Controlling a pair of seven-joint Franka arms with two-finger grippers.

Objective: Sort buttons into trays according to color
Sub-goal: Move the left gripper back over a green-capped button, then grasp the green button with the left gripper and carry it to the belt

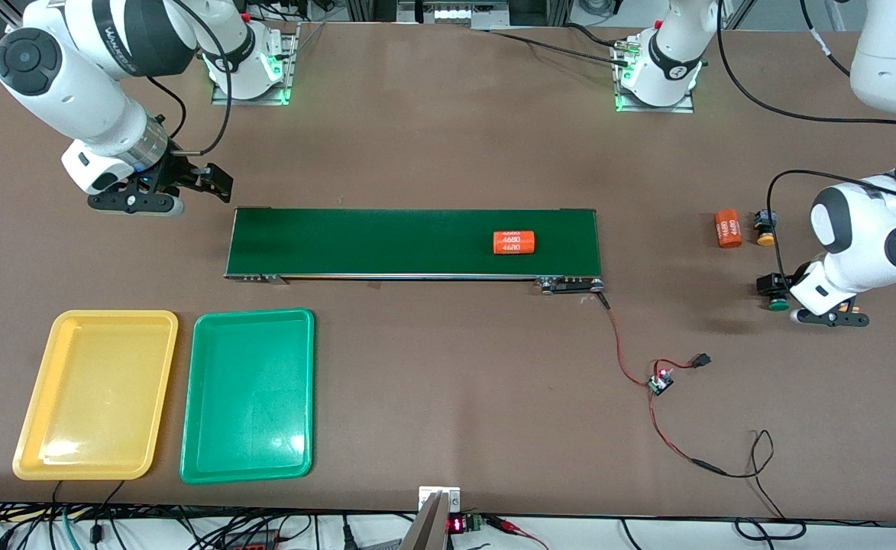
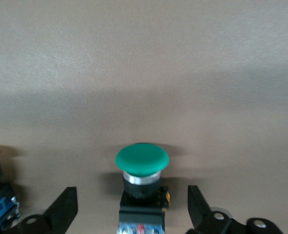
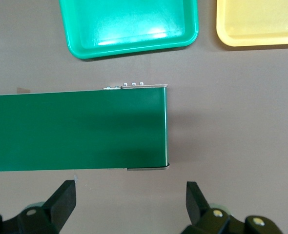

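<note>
Here two buttons show near the table's (image 1: 448, 114) left-arm edge: one green button (image 1: 777, 303) between the left gripper's (image 1: 782, 299) spread, untouching fingers (image 2: 61, 212), and one yellow-orange button (image 1: 764, 229). Two trays, yellow tray (image 1: 35, 412) and green tray (image 1: 195, 405), sit at the right-arm corner. The right gripper (image 1: 207, 183) waits open over the table.

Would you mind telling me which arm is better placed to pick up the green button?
The left. The left gripper already straddles the green button, fingers open either side. The right gripper waits, open, at the belt's end nearest the right arm's base, away from any button.

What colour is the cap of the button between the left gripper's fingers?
Green. The button's cap shows best in the left wrist view, between the open left gripper fingers.
</note>
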